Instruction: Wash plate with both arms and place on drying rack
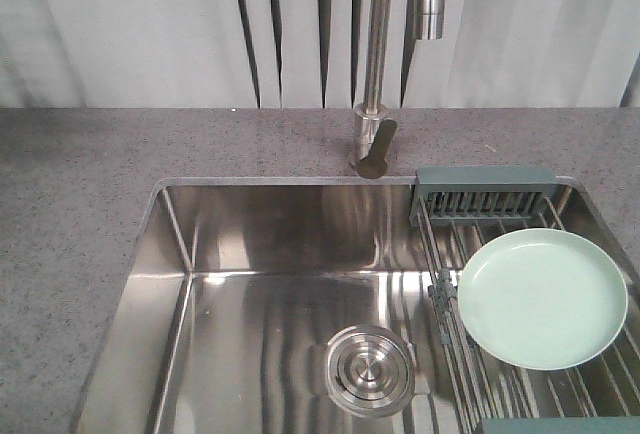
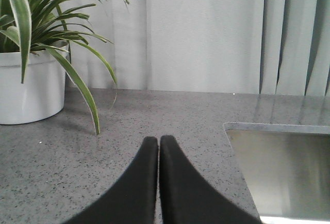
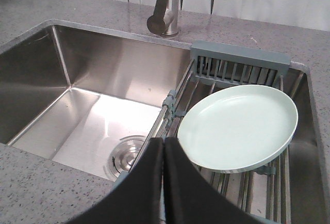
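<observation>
- The grey speckled surface point(image 1: 80, 204) runs around the sink and carries nothing of the task; in the left wrist view only a white pot point(image 2: 28, 87) with a long-leaved plant point(image 2: 46, 12) stands on it, well apart from the basin.
- The steel sink point(image 1: 260, 244) looks dry and bare, with the drain point(image 1: 368, 369) uncovered and no water visibly running from the faucet point(image 1: 378, 54). No sponge or soap shows in any view.
- The drying rack point(image 3: 237, 66) spans the right part of the sink, its wires running front to back and its slotted box at the far end.
- The plate point(image 1: 542, 297) lies face up on the rack wires, just in front of the slotted box, its centre plain and clean-looking.
- Judged from this alone, the task is either at its very start or at its very end; the pictures do not settle which. If at the start, lifting, washing and returning the plate all remain.
- The left end effector point(image 2: 158, 154) is clenched on nothing, poised over the surface to the left of the sink.
- The right end effector point(image 3: 163, 154) is likewise clenched and empty, near the plate's nearer rim but apart from it.
- No brand, label or writing can be read anywhere.
</observation>
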